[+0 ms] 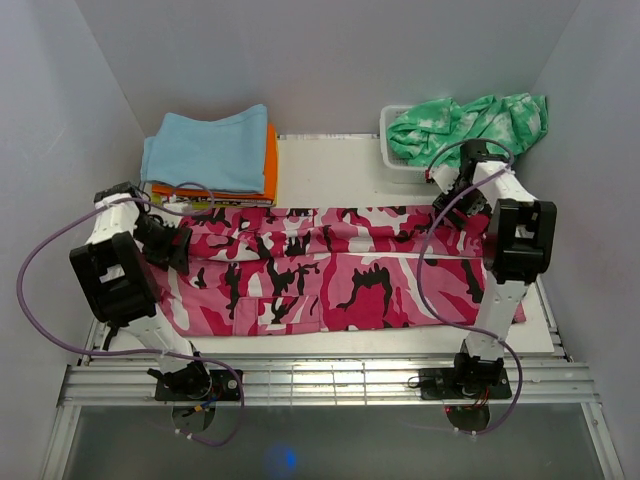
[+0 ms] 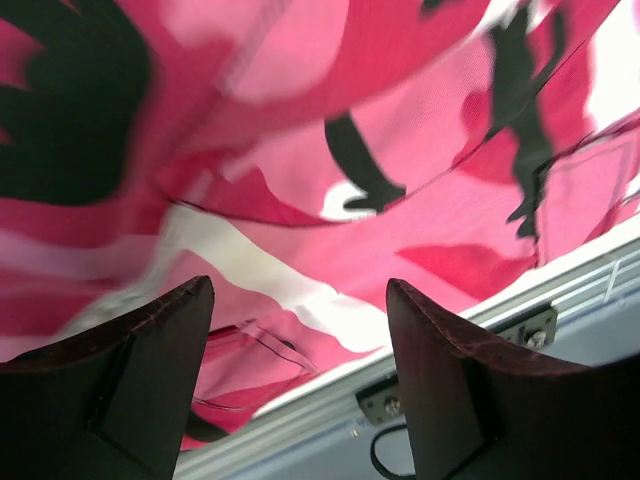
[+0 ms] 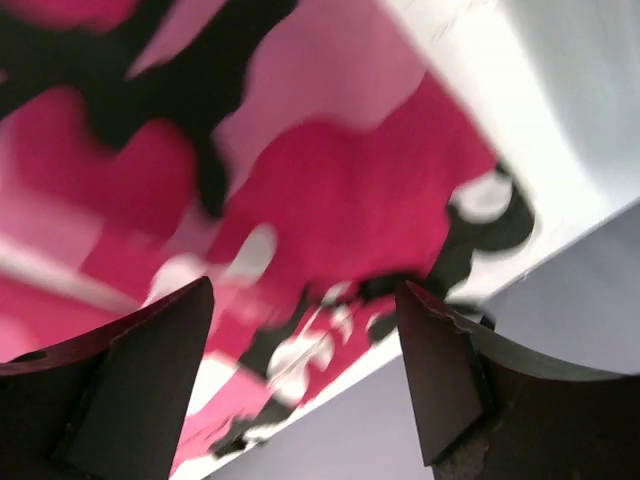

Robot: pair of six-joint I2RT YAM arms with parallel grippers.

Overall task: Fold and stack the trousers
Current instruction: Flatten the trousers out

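top view: the trousers lie flat, spanning the white worktop side to side, with bare room behind them between the folded clothes and a bin. left wrist: left jaws gape over soft camouflage cloth (blurred), gripping nothing. right wrist: right jaws parted, empty, above the trousers' edge.

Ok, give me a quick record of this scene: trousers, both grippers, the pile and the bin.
trousers: spread flat across the table, side to side, not on the pile
left gripper: open, over the trousers' left end, holding nothing
right gripper: open, over the right end, holding nothing
pile: folded clothes, back left, light blue on top
bin: back right, green garment spilling out
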